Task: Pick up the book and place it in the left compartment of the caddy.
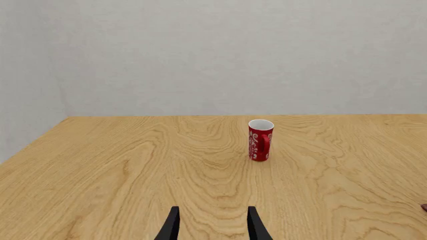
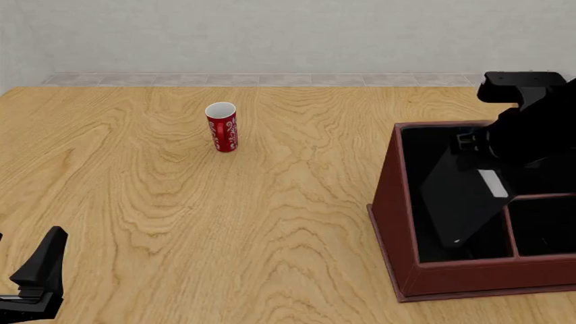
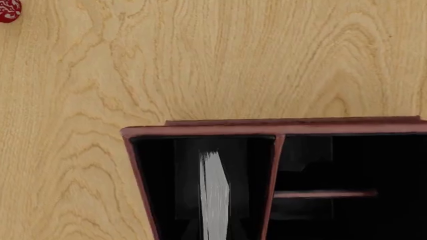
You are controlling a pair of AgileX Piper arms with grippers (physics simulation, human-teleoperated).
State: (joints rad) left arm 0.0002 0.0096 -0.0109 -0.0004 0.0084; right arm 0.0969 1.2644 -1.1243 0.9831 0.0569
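Leaning at a slant inside the left compartment (image 2: 416, 202) of the caddy (image 2: 396, 223), the book (image 2: 461, 196) shows its black cover and a sliver of white page edge in the front view. Its lower corner sits down in the black-lined section while its upper part tips toward the right arm (image 2: 531, 128) above the box. In the right wrist view the page edge appears as a pale strip within the long narrow section, beside the divider that separates it from the two smaller sections. The right pincer itself is hidden among dark shapes over the caddy, so I cannot tell whether it grips the book or has let go.

The left pincer (image 1: 212, 227) hovers low over the wooden bench (image 2: 270, 223), its two dark fingers (image 1: 171, 227) spread apart with nothing between them. Ahead of it, well apart from the caddy, a red cup (image 2: 222, 126) with white patterning stands upright on the bench.
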